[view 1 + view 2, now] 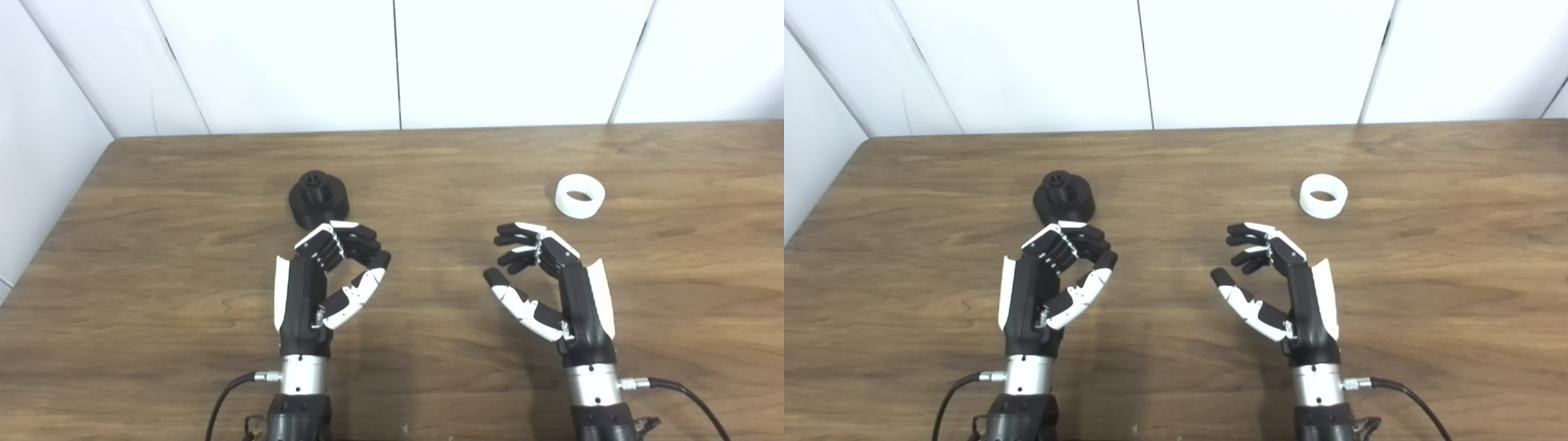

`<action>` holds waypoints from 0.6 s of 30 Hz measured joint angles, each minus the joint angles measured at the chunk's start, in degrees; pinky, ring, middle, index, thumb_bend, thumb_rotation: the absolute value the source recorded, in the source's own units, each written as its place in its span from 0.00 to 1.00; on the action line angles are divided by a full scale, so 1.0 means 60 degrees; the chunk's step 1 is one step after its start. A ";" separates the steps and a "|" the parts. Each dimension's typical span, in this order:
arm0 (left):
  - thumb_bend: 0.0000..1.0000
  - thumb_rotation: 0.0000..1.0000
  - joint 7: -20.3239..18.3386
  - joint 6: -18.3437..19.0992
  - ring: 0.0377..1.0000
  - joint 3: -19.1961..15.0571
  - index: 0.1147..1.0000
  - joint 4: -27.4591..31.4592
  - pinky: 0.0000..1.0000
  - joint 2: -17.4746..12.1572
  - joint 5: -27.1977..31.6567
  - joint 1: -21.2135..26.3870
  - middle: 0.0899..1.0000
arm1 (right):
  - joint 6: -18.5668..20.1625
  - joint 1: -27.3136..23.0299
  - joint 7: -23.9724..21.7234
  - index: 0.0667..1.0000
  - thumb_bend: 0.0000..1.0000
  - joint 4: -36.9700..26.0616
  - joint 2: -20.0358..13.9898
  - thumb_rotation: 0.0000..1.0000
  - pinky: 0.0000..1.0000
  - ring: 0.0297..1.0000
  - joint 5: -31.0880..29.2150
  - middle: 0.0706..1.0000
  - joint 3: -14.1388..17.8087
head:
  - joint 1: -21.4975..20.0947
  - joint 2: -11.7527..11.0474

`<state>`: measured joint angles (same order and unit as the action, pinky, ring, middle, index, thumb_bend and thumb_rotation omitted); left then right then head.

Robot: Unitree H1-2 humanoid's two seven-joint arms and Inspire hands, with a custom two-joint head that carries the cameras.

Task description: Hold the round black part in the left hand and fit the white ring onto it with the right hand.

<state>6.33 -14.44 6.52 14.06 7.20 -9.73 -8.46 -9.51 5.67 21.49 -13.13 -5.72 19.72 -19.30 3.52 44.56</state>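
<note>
Wooden table (184, 306) w/ white panelled wall (275, 61) at the far edge. Round black part (318, 199) sits on the table, left of centre, a small knob-like hub sticking up from its top; nothing holds it. White ring (580, 195) lies flat on the table over on the right, opening up, well apart from the black part & also free. Left hand (327, 275) hovers near side of the black part, fingers curled over toward the thumb but w/ a gap left between them, holding nothing; its fingertips (361, 236) sit just near of the part's base in view, contact can't be told. Right hand (545, 282) mirrors it further right, fingers curved, thumb apart, a wider gap, nothing in it; it's near & a bit left of the ring, not touching. Both palms face inward toward each other. A black cable (686, 395) runs off the right wrist, another (226, 392) off the left.
</note>
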 measured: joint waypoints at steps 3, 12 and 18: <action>0.51 0.00 0.0000 0.0000 0.47 -0.0001 0.42 0.0000 0.41 0.0000 0.0013 0.0000 0.45 | 0.0003 0.0000 -0.0002 0.65 0.46 0.0000 0.0000 0.32 0.45 0.52 0.0012 0.61 0.0001 | 0.0015 0.0015; 0.51 0.00 0.0008 0.0001 0.47 -0.0032 0.42 0.0000 0.42 -0.0001 -0.0013 0.0001 0.45 | 0.0075 0.0000 -0.0004 0.65 0.46 -0.0003 0.0000 0.34 0.45 0.52 0.0097 0.61 -0.0001 | 0.0029 0.0029; 0.51 0.00 0.0006 0.0001 0.47 -0.0056 0.42 0.0000 0.41 -0.0002 0.0049 0.0001 0.45 | 0.0079 0.0000 -0.0008 0.65 0.46 -0.0002 0.0000 0.31 0.45 0.52 0.0103 0.61 -0.0003 | 0.0044 0.0015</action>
<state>6.36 -14.43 6.18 14.06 7.19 -9.44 -8.45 -9.04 5.67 21.45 -13.14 -5.72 20.34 -19.32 3.78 44.65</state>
